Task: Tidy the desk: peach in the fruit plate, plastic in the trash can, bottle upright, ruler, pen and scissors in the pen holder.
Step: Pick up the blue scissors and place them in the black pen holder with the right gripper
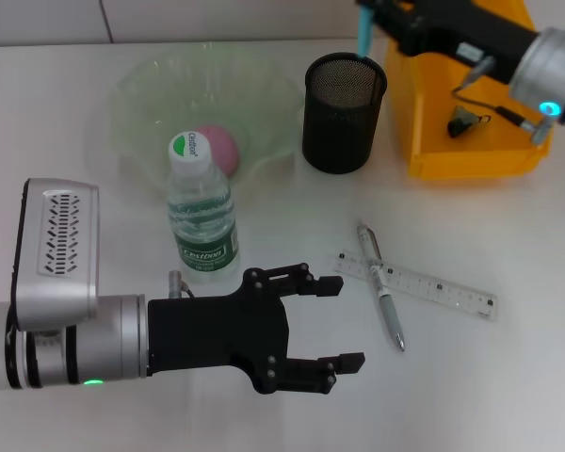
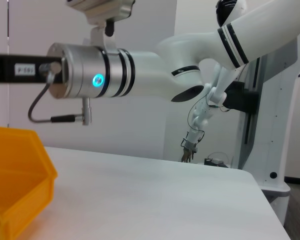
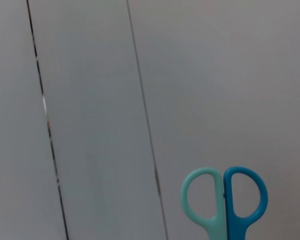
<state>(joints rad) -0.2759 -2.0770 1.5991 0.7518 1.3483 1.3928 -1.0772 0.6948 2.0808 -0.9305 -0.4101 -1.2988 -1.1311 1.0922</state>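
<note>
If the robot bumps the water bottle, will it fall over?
Maybe. The water bottle stands upright, tall on a narrow base, so a nudge near its green cap could tip it. It looks mostly full, so probably steadier and heavier. The open left gripper is beside it.

white desk (image 1: 508, 377) | fruit plate (image 1: 141, 94) at 11 o'clock; bottle (image 1: 201, 212) upright just in front of it | mesh pen holder (image 1: 344, 113) at 12 | yellow bin (image 1: 433, 151) at 1 | pen (image 1: 384, 301) lying across ruler (image 1: 443, 285) at 4, touching
</note>
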